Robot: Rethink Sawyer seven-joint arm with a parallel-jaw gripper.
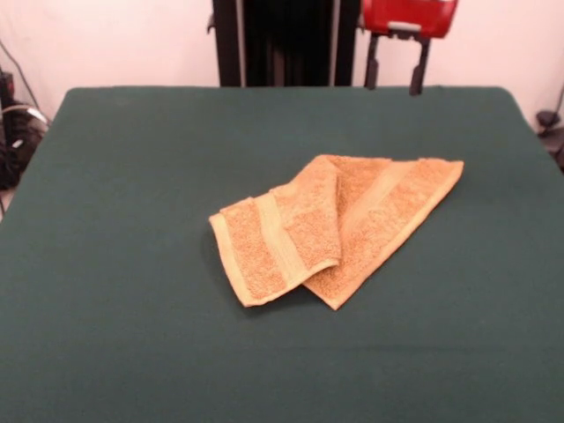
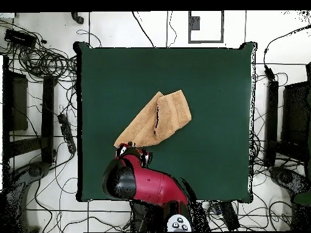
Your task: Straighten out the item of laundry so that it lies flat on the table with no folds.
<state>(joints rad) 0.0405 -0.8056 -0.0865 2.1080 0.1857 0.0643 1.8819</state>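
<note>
Jaws parted above folded terry towel point(image 1: 339, 225).

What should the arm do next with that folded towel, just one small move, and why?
Probably lower the gripper toward the towel's folded-over flap to peel it back. One part lies doubled over the rest, so the towel isn't flat on the table yet, and the gripper hangs apart from it, holding nothing.

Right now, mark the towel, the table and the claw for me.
towel point(image 1: 352, 220), front view, its terry middle beside the folded-over flap.
table point(image 1: 132, 194), front view, bare green top.
claw point(image 1: 394, 63), front view, between its two dark fingertips at the top edge.
</note>
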